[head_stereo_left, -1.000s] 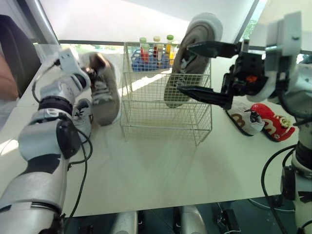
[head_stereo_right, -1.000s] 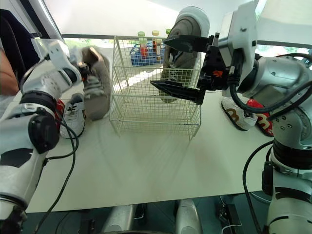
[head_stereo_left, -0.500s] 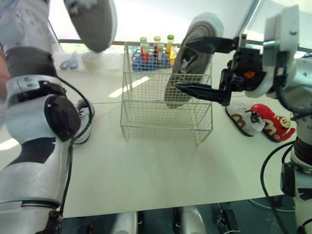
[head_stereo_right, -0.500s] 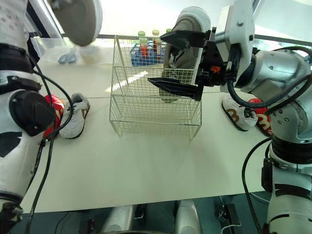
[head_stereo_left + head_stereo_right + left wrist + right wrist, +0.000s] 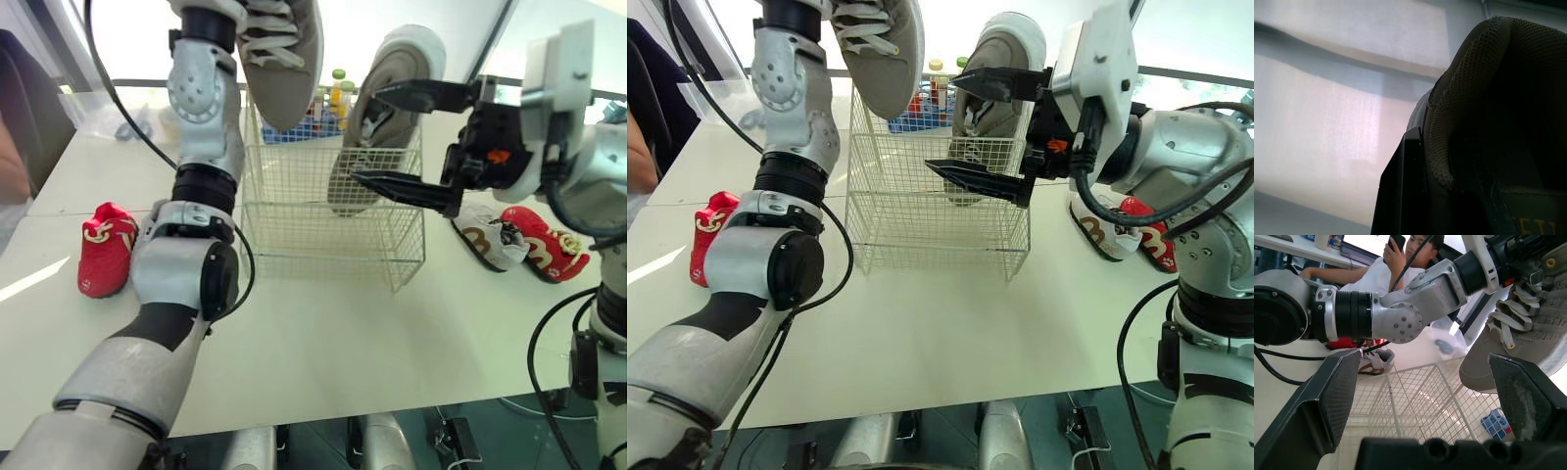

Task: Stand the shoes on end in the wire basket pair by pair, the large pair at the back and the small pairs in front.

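The wire basket (image 5: pixel 294 211) stands mid-table. One large grey shoe (image 5: pixel 384 117) stands on end in its right rear part. My left arm is raised and holds the second large grey shoe (image 5: pixel 284 54) toe down above the basket's left rear. In the left wrist view my left gripper (image 5: pixel 1435 161) is shut on that shoe's heel collar (image 5: pixel 1459 112). My right gripper (image 5: pixel 365 134) is open wide on the near side of the standing shoe, nothing between its fingers (image 5: pixel 1327 396). A small red shoe (image 5: pixel 103 250) lies at the left. A small white shoe (image 5: pixel 490 240) and a red one (image 5: pixel 544 245) lie at the right.
A blue rack of bottles (image 5: pixel 312 116) stands behind the basket. A clear plastic bag (image 5: pixel 132 122) lies at the back left. The right wrist view shows a small white-and-brown shoe (image 5: pixel 1374 363) left of the basket and a seated person (image 5: pixel 1400 264) beyond the table.
My left arm has lifted the grey shoe from the table left of the basket, swung it high and brought it over the basket's left rear. The right gripper stays open.
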Robot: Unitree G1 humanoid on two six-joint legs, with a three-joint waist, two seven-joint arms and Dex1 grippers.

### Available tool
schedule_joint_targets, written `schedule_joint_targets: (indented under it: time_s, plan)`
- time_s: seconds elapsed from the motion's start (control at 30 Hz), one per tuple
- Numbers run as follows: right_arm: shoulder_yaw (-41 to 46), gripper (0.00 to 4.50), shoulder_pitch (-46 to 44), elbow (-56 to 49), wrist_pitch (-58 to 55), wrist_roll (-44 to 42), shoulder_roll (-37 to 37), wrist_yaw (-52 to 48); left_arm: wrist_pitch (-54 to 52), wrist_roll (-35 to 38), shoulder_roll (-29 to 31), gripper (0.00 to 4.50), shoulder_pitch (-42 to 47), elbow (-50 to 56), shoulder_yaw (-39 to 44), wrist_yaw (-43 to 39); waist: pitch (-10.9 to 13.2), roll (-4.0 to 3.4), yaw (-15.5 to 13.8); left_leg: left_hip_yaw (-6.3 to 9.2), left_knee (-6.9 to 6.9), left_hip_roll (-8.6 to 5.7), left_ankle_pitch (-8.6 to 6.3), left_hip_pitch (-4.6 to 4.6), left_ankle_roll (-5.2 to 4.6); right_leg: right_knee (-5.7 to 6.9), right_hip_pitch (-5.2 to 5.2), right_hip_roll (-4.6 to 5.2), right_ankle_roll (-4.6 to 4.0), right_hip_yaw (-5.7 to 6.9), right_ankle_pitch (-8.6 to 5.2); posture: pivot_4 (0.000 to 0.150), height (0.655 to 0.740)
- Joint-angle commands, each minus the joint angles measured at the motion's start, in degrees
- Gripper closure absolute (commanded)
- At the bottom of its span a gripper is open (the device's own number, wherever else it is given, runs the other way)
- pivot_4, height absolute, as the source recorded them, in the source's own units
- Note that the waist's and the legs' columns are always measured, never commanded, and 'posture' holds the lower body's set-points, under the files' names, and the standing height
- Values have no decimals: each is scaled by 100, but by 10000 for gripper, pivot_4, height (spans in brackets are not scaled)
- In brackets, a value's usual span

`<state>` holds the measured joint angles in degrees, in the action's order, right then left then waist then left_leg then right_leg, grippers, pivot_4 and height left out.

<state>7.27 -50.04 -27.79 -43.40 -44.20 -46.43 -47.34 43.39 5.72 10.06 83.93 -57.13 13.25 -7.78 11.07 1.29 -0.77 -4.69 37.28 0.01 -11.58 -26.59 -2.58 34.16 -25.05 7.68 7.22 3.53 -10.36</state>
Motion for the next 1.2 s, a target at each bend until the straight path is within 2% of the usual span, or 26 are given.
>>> schedule_joint_targets:
  time_s: [0.03,0.23,0.57,0.73,0.83,1.03,1.07,1.2]
  plan:
    - [224,0,-58,-250,-40,-137,-123,136,856,-506,-39,44232,204,-259,-213,509,0,0,-4,0,2,0,-1,0,-2,-1,1,1,0,0,0,1500,7347]
    - [231,0,-112,-363,-165,-224,-191,302,1183,-955,-201,44232,62,-837,-473,1039,0,0,-26,2,14,-1,-7,-2,-10,-8,10,6,0,0,1,1500,7347]
    - [221,0,-153,-480,-298,-392,-260,499,1141,-1252,-583,44232,-791,-776,-724,1511,-1,-1,-6,2,13,0,-8,0,-13,-4,7,6,1,0,1,1500,7347]
    - [209,0,-167,-493,-321,-465,-272,547,750,-1108,-789,44232,-1368,-551,-812,1246,-21,-18,-14,5,14,1,-10,15,-11,-8,26,7,-1,0,1,1500,7347]
    - [215,0,-177,-510,-339,-524,-284,562,557,-980,-884,32649,-1900,-33,-889,948,-64,-66,-13,6,14,0,-11,26,-10,-15,40,9,-3,1,0,1500,7347]
    - [228,0,-171,-529,-350,-585,-316,587,-255,-922,-739,2952,-2951,1276,-989,645,-148,-154,22,3,3,5,-21,108,2,-22,108,5,-25,-1,-13,1500,7347]
    - [235,0,-164,-527,-346,-595,-326,586,-384,-905,-722,890,-3054,1466,-1001,615,-167,-169,38,3,-7,11,-21,123,3,-38,125,-2,-26,0,-13,1500,7347]
    - [184,0,-102,-324,-182,-463,-333,439,-1162,-722,-494,890,-3624,2506,-1070,191,-196,-193,59,-6,-19,31,-27,131,10,-64,132,-9,-31,12,-10,1500,7347]
